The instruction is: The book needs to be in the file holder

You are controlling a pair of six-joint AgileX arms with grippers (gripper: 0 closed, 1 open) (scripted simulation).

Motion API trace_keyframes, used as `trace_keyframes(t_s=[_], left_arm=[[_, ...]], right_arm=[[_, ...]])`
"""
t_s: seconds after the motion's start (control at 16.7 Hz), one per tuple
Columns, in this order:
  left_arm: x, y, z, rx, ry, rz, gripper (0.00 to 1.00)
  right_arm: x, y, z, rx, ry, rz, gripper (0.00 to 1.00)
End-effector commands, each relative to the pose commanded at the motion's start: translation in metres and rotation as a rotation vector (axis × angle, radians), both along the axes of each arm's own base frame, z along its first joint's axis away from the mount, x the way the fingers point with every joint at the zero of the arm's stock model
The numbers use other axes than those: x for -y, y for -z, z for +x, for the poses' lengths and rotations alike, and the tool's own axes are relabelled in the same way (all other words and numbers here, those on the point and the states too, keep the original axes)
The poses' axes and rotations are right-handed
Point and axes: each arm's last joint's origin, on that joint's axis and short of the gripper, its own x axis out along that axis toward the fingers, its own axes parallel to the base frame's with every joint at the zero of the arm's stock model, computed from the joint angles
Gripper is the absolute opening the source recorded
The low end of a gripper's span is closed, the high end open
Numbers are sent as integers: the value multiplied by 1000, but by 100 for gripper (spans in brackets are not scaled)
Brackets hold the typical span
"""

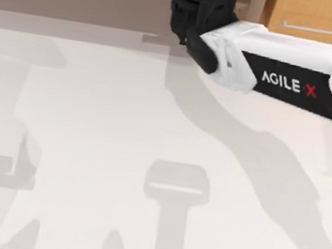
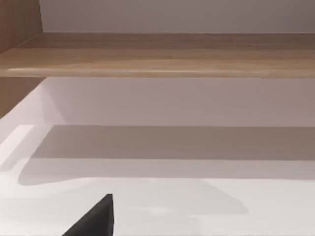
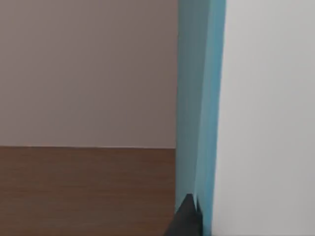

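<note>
right wrist view had the right gripper (image 3: 189, 219) as a dark finger tip at the bottom centre of the frame, pressed against the book (image 3: 201, 98), a teal strip running from bottom to top just right of centre, with a pale flat face beside it on the right, probably the pages or the other cover. book stood upright along the finger, so the gripper looked clamped on it at the lower edge, narrow gap, the second finger hidden. behind it a plain wall in the upper left and a brown wood floor in the lower left.

top view had the right arm (image 1: 285, 86) reaching from the right edge toward top centre, black wrist at the top of the frame, book hidden there. file holder could not be made out.

handling guess: thin, stiff, light book, smooth cover so maybe slippery; pinched near one edge it could swing or slip if tilted quickly. a grip across the flat covers near the spine or mid-edge seemed best.

left gripper (image 2: 96, 219) sat as a dark wedge at the bottom left of the left wrist view, over the white table (image 2: 197, 216), holding nothing visible; opening could not be told. left arm was parked at the lower left edge of the top view.
</note>
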Motion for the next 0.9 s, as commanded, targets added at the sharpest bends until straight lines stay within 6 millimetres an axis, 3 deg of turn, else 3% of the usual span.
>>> trace_keyframes(t_s=[0.3,0.6,0.78,0.9], left_arm=[[0,0,0,0,0,0,100],[0,0,0,0,0,0,100],[0,0,0,0,0,0,100],[0,0,0,0,0,0,100]], right_arm=[[-4,-9,-17,-7,-26,-27,0],[-3,-27,-68,-49,-111,-92,0],[8,-34,-103,-85,-177,-106,0],[20,-27,-123,-132,-219,-109,0]])
